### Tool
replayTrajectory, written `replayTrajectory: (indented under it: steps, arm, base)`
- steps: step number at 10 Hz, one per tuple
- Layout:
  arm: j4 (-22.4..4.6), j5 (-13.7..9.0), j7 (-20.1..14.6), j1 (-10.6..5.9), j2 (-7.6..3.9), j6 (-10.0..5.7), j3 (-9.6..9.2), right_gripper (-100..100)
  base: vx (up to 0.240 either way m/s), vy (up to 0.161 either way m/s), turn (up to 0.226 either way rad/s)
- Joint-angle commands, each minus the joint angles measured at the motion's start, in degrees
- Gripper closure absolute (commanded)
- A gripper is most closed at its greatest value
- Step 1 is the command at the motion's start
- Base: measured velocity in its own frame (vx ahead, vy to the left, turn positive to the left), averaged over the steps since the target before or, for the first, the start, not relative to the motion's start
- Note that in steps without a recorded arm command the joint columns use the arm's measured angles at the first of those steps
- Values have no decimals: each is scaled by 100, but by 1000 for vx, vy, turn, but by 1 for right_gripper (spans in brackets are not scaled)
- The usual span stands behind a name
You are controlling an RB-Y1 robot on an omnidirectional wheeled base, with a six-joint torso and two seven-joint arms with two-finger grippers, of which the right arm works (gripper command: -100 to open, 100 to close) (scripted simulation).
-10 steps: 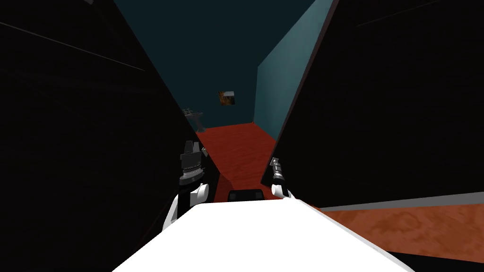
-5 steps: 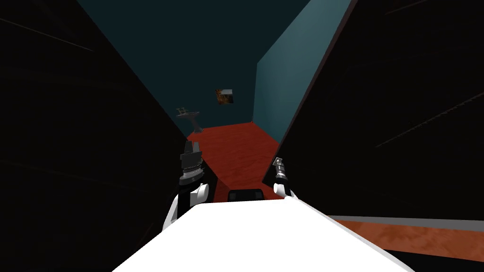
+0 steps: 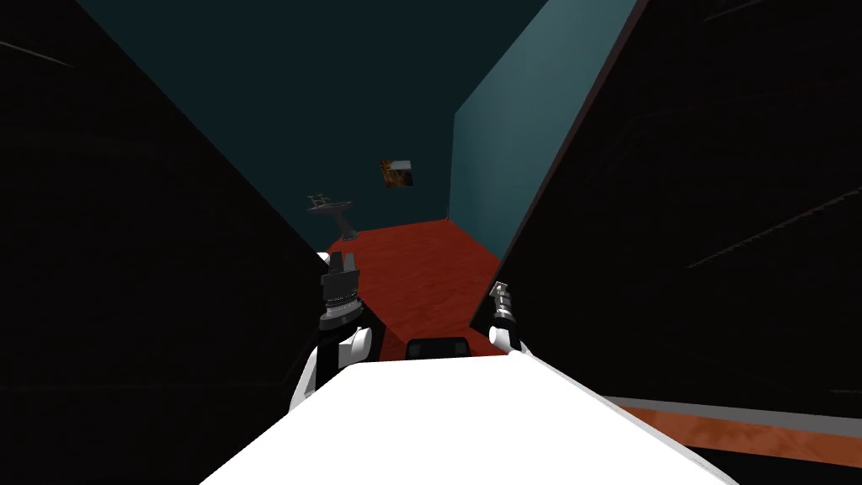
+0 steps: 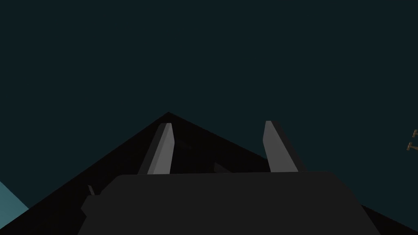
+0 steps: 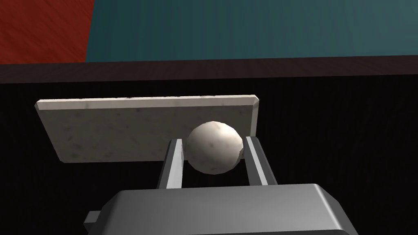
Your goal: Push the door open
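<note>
Looking down from the head camera, I am seeing the dark door [image 3: 690, 210] slanting along my right, its near edge bordering the red floor [image 3: 421, 269]. The right gripper [image 3: 502, 290] is reaching up at that edge. The left gripper [image 3: 340, 268] is hovering beside a dark panel [image 3: 126, 253] on my left. Through the left wrist camera, that gripper's fingers [image 4: 163, 149] are standing spread with nothing between them. Through the right wrist camera, the fingers [image 5: 174, 163] are pinching a pale round knob [image 5: 213, 147], which is sitting on a pale plate [image 5: 122, 128] on the door's dark face.
</note>
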State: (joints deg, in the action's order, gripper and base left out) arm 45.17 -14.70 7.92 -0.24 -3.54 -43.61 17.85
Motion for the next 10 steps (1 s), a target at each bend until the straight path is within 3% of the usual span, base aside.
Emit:
replayTrajectory:
  steps: [1,3,4,10]
  arm:
    - [44,-67,50,-11,-2,3,128,100]
    - [16,-75,53,15,27,42,132,100]
    - [19,-145,88,14,-31,20,250,100]
    - [40,-394,238,48,-80,-12,654,100]
  base:
    - [187,45,-82]
    - [157,6,-49]
    - [159,-16,-41]
    - [228,-31,-45]
